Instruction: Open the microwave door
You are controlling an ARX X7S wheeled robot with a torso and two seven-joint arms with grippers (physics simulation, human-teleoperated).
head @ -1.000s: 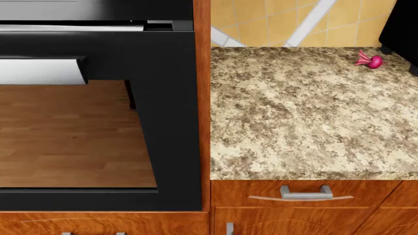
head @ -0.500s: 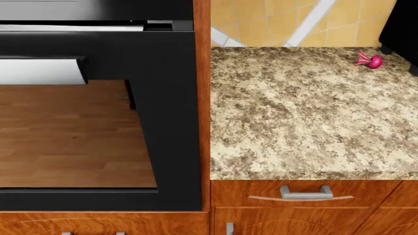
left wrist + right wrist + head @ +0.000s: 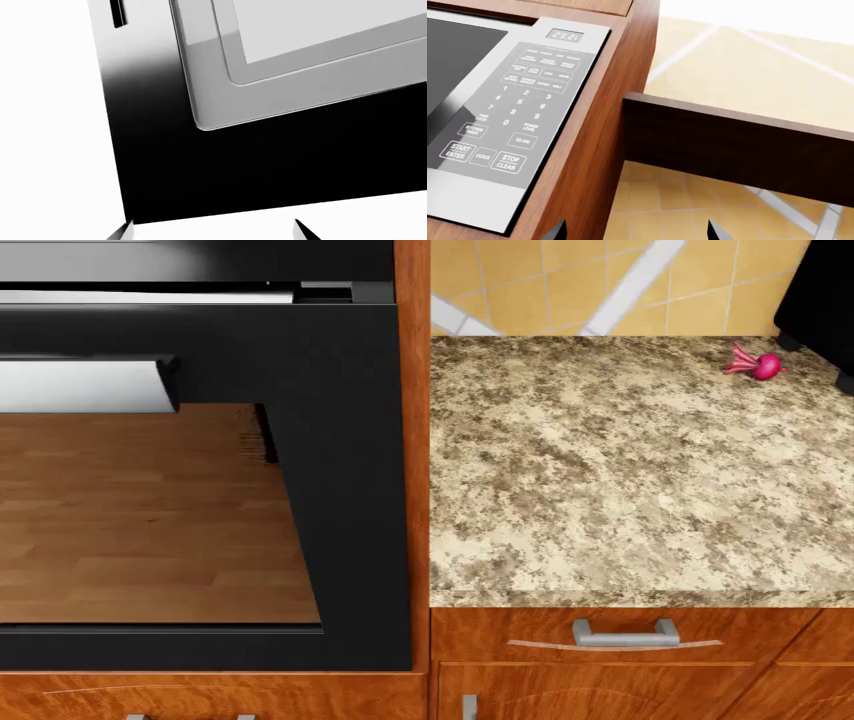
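Microwave (image 3: pixel 474 115): left half of the right wrist view, set in wood cabinetry; door shut, dark glass at far left.
Control panel (image 3: pixel 520 107): silver keypad, clock display (image 3: pixel 565 36) reading 23:21 at its top.
Right gripper (image 3: pixel 637 232): two dark fingertips at the bottom edge, set wide apart, holding nothing.
Left gripper (image 3: pixel 213 231): two fingertips at the bottom edge, spread wide, empty, facing a black appliance face (image 3: pixel 267 165) with a grey framed window (image 3: pixel 313 55).
Oven (image 3: pixel 200 490): black, left half of the head view, its glass reflecting wood flooring.
Desk (image 3: pixel 627 470): speckled granite, right half of the head view.
Beet (image 3: pixel 761 363): magenta, upper right on the desk.
Drawer handle (image 3: pixel 621 635): metal, below the desk edge.
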